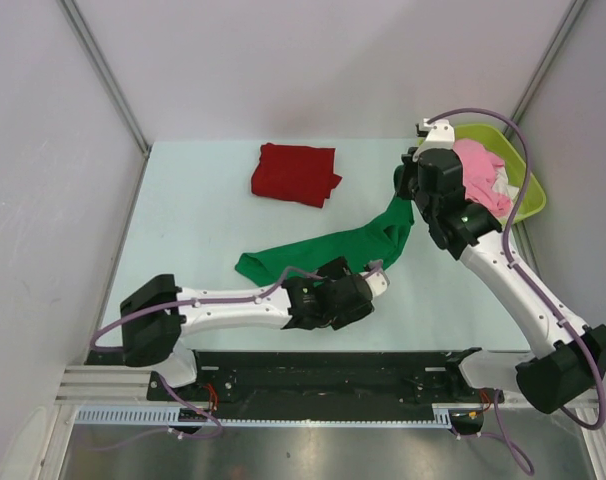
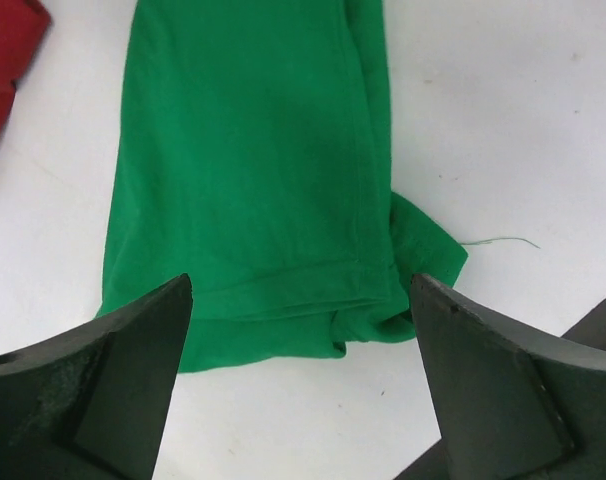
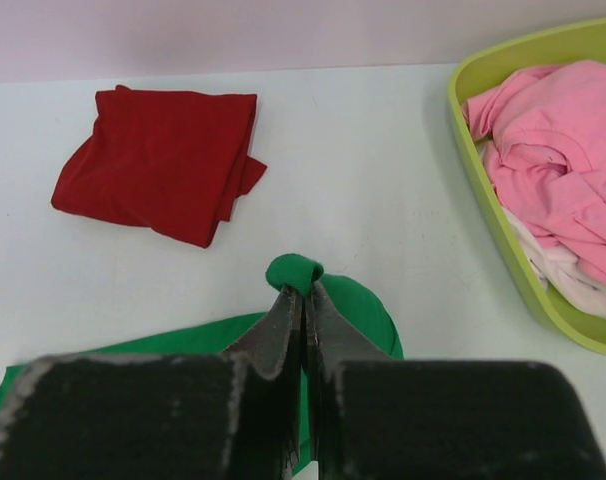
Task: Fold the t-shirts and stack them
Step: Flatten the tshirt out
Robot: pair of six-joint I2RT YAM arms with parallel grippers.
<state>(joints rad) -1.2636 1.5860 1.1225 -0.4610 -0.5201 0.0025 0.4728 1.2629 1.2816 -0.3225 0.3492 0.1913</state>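
Left gripper (image 2: 301,288), jaws apart, sits above one end of the green t-shirt (image 1: 323,250). The folded red t-shirt (image 1: 295,172) lies beyond it on the table. Right gripper (image 3: 305,292) is clamped on the green t-shirt's opposite end. The lime bin (image 3: 583,335) holds a pink garment (image 1: 480,168) over white cloth (image 3: 573,285).

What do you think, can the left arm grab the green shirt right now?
Probably yes. The left tool is open right above the green shirt, at its hem, with nothing between them. The right tool only pinches its other end.
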